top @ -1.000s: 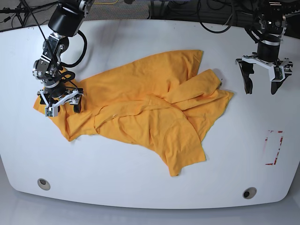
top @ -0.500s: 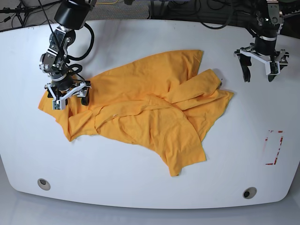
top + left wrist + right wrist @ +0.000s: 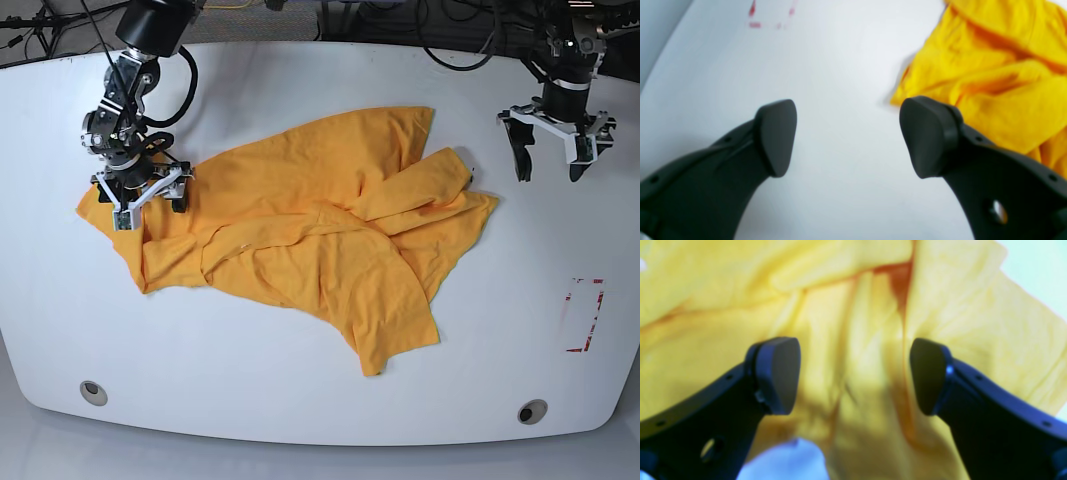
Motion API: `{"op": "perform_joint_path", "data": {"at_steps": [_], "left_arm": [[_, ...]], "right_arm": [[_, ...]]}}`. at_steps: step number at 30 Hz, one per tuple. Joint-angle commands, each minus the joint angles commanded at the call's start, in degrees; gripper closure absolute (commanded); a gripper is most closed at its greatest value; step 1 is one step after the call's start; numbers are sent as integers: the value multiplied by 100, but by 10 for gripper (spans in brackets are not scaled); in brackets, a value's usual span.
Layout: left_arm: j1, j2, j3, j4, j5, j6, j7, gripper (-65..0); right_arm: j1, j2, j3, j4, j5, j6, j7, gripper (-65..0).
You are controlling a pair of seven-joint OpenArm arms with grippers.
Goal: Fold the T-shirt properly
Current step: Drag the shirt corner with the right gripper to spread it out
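The T-shirt (image 3: 310,235) lies crumpled mid-table. Our right gripper (image 3: 146,195) hangs wide open over its nine o'clock edge to grab it; our left gripper (image 3: 547,152) waits open at two o'clock.

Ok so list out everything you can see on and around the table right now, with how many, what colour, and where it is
T-shirt: one, orange-yellow, crumpled and spread across the middle of the table.
Table: one, white, fills the base view.
Red marking: one, a faint red rectangle outline on the table's edge, on the base view's right side.
Round holes: two, grey, near the front edge of the table, one at each side.
Cables: several, black, beyond the table's far edge.
Right claw: one, black with white parts, open, over the shirt's end at the base view's left.
Left claw: one, black with white parts, open, over bare table beside the shirt.
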Motion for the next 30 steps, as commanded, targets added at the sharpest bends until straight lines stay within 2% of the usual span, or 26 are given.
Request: {"op": "perform_joint_path", "data": {"at_steps": [11,14,24,30], "left_arm": [[0,0,0,0,18,0,0,-483],[0,0,0,0,18,-9,0,-483],[0,0,0,-9,26,-9,0,-483],[0,0,0,-18,26,-9,0,-483]], "right_arm": [[255,26,0,132,0,-18,-9,-488],[475,176,0,70,0,-18,-9,-488],[1407,448,-9,-932,0,-18,0,-488],[2171,695,-18,-1987,-9,26,105,-488]]}}
